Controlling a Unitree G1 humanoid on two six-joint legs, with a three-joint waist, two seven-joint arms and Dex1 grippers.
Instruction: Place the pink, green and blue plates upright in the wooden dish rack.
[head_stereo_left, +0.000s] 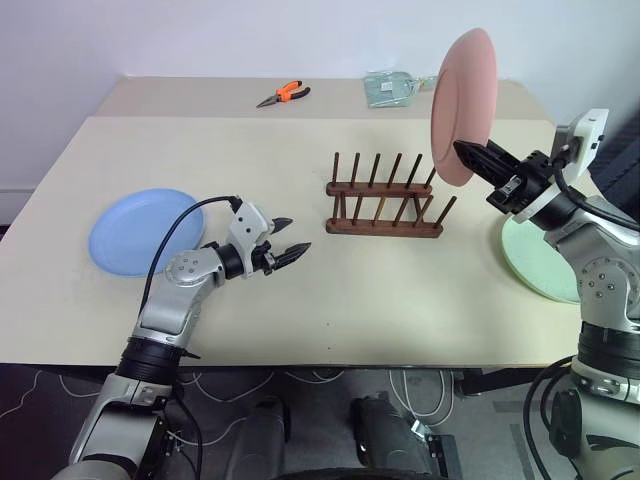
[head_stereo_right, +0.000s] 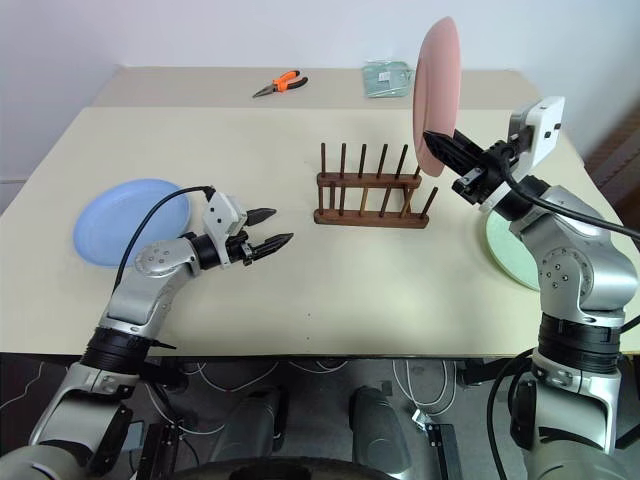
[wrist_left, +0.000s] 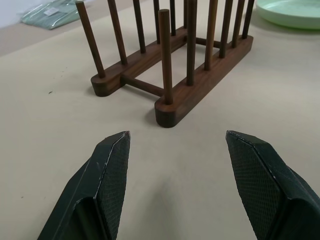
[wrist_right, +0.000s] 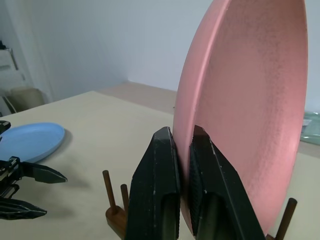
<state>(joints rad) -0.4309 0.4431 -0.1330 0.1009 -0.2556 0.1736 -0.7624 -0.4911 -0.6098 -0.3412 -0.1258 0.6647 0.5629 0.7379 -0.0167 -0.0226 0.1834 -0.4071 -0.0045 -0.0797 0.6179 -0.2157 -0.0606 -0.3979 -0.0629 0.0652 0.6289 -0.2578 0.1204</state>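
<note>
Right wrist view: right gripper (wrist_right: 183, 137) clamps upright pink plate's (wrist_right: 250, 90) rim.

The right gripper (wrist_right: 183, 142) is pinching the rim of the pink plate (wrist_right: 250, 100) between its two black fingers (wrist_right: 160, 175), holding it on edge and upright in the air. Below the plate, the tips of several dark pegs of the wooden dish rack (wrist_right: 116, 212) are poking up. Farther off, the blue plate (wrist_right: 30, 141) is lying flat on the beige table (wrist_right: 110, 135), and near it the left gripper (wrist_right: 37, 192) is hovering with its dark pointed fingers spread apart.
</note>
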